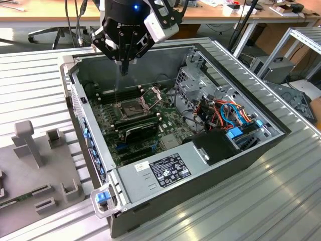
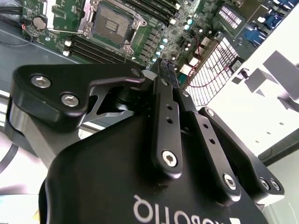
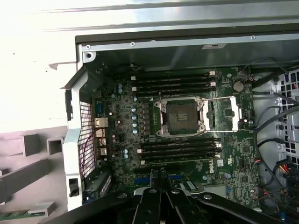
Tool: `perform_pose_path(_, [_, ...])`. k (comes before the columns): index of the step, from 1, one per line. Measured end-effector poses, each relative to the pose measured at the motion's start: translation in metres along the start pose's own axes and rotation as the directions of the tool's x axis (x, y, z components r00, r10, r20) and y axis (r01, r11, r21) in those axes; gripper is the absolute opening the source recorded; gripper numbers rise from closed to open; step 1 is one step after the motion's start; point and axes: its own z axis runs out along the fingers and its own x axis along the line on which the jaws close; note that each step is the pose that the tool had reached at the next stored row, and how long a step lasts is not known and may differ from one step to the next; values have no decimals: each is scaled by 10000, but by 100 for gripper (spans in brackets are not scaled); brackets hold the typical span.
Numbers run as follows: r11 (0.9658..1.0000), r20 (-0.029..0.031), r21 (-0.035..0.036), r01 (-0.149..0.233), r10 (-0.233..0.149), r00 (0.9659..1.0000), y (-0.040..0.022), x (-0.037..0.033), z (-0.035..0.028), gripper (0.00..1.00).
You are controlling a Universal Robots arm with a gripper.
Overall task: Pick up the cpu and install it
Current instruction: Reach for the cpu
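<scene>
Nearest the exterior camera, the open black and silver computer case [image 1: 200,198] lies on its side on the ribbed metal table [image 1: 281,201]. Farther in, on the green motherboard [image 3: 121,140], I see the silver metal-framed square socket [image 3: 180,116] with its frame swung open and a dark centre. Over the board hangs my black two-finger gripper [image 1: 124,70], its fingers pressed together. The small flat grey-tan cpu is not pinched between them.

Tool [image 1: 124,68] above open case [image 1: 160,63]; socket [image 1: 131,107] reachable between memory sticks [image 3: 180,151]; cables [image 1: 225,113] crowd exterior view's right.
</scene>
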Motion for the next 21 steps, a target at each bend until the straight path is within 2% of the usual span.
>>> perform_pose_path(14, [10000, 0, 0, -1, 1, 10000, -2, 29, -1, 11])
perform_pose_path(21, [10000, 0, 0, -1, 1, 10000, -6, 85, -2, 11])
